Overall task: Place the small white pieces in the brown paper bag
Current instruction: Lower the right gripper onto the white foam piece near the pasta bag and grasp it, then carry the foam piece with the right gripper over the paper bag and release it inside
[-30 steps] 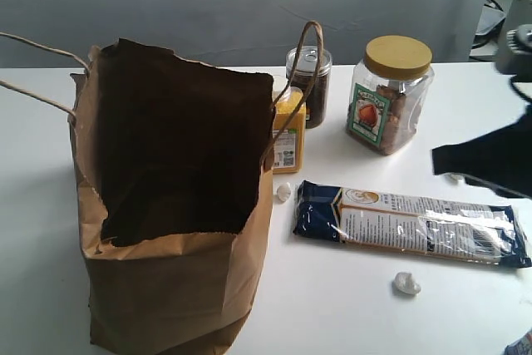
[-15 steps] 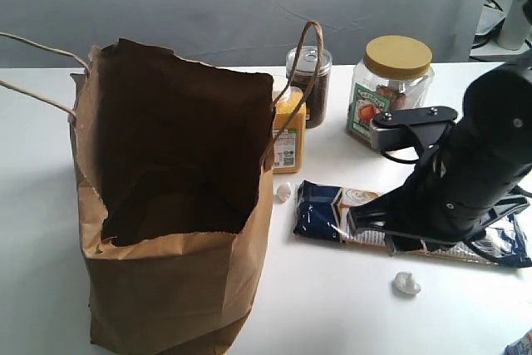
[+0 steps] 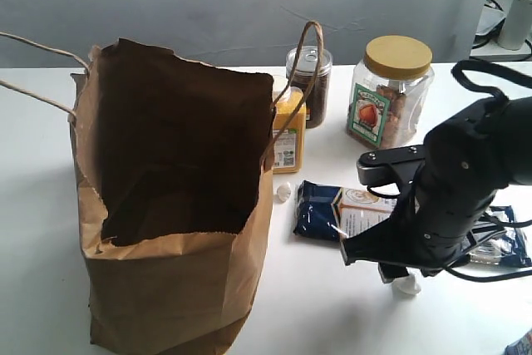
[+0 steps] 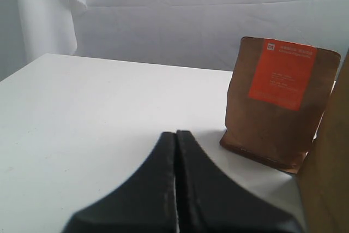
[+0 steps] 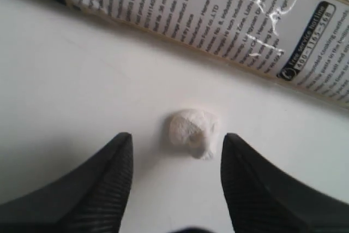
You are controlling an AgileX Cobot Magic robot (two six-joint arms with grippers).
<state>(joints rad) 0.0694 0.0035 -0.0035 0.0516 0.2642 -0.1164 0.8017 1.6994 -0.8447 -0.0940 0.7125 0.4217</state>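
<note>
The brown paper bag [image 3: 166,205] stands open on the left of the white table; its side shows in the left wrist view [image 4: 330,178]. One small white piece [image 3: 284,191] lies beside the bag. Another white piece [image 3: 408,286] lies in front of the packet, right under my right gripper [image 3: 397,277]. In the right wrist view this white piece [image 5: 192,132] sits on the table just ahead of the open right gripper [image 5: 177,136], untouched by either finger. The third piece is hidden behind the right arm. My left gripper [image 4: 175,133] is shut and empty, well above the table.
A blue-and-clear snack packet [image 3: 328,209] lies behind the right gripper, and its printed side runs across the top of the right wrist view [image 5: 218,20]. Behind it stand a yellow-lidded jar [image 3: 389,93], a dark jar [image 3: 309,81] and a yellow box [image 3: 288,130]. A brown pouch with an orange label [image 4: 278,107] stands near the bag.
My right arm swung in from the right edge, moved left and forward, and came down over the front white piece. The bag and other items have not moved.
</note>
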